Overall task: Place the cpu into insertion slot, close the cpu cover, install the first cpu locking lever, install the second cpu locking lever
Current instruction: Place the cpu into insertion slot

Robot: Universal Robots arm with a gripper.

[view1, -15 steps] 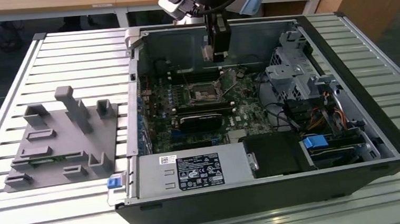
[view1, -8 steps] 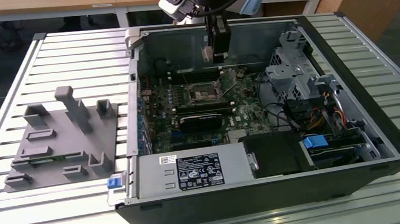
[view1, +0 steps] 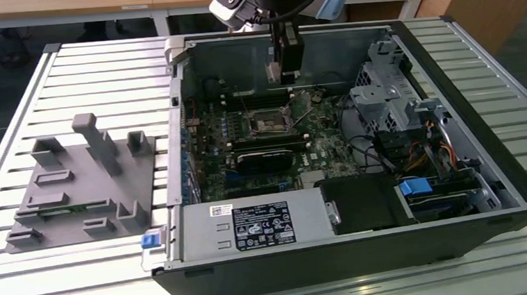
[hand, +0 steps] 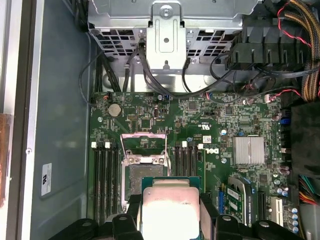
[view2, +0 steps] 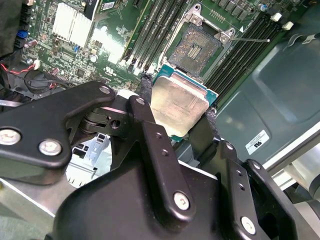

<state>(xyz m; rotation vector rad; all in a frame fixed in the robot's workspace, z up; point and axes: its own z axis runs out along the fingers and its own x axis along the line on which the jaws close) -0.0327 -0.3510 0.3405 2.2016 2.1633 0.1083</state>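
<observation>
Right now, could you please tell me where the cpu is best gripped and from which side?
Pinch the cpu by two opposite edges, as the gripper does; it is a thin flat square. I would come from the metal-top side, leaving the underside free for the insertion slot.

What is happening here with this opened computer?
A robot arm is working inside an open computer case that lies on its side. Its end effector is shut on the cpu, gripping the chip by two opposite edges, metal top towards the wrist cameras. The chip hangs above the motherboard, close to the insertion slot but not yet in it. The slot is uncovered and empty, with its contacts exposed.
</observation>
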